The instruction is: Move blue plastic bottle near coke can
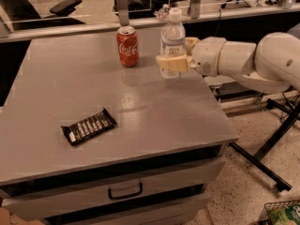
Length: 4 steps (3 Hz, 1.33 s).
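Toward the back right of the grey cabinet top (154,111), my gripper (172,63) has its pale fingers (164,63) clamped on the lower half of the blue plastic bottle (172,37). The bottle stands upright, white cap on top, with its label showing just above the fingers. From this angle I cannot tell whether its base touches the surface or hangs just over it. The white arm (243,60) reaches in from the right, over the cabinet's right edge.

The coke can (127,46) stands upright to the left of the bottle, near the back edge. It is close to the bottle but apart from it, with a strip of bare grey top between the two. The black snack-bar wrapper (89,126) lies flat well apart from both, toward the front left, at an angle to the edges.

Below the top I see a drawer front with a dark handle (125,191). Behind the cabinet runs a ledge with metal posts, and an office chair (65,6) sits beyond it at the upper left. On the floor to the right are the black legs of a stand (267,156) and the corner of a wire basket (281,214).
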Motion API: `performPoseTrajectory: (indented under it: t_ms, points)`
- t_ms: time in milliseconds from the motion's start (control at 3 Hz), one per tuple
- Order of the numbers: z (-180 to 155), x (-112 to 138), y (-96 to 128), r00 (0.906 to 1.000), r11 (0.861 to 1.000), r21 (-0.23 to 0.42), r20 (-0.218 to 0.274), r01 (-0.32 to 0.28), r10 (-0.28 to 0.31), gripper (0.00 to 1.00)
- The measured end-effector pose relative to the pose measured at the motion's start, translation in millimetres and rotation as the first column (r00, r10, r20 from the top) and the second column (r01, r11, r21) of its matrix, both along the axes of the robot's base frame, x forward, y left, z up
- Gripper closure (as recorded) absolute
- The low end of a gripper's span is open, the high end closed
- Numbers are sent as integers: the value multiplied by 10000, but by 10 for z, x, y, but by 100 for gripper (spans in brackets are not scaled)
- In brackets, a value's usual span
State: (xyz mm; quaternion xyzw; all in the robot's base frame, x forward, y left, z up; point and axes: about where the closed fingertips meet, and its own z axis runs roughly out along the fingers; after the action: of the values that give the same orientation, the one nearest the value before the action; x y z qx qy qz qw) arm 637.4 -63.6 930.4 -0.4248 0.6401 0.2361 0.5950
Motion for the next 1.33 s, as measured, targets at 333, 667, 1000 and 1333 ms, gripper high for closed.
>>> performPoseTrajectory:
  t_ms: [333,667,1000,1333]
  points:
    - [-12,424,-36,9996,9988,-409,136,270,-265,100]
    - [-30,816,-17,9988,9977,-503,207,461,-451,100]
    - [-34,1096,66,9981,9979,-294,249,572,-565,100]
    - [-53,1262,184,9978,9979,-75,195,638,-636,100]
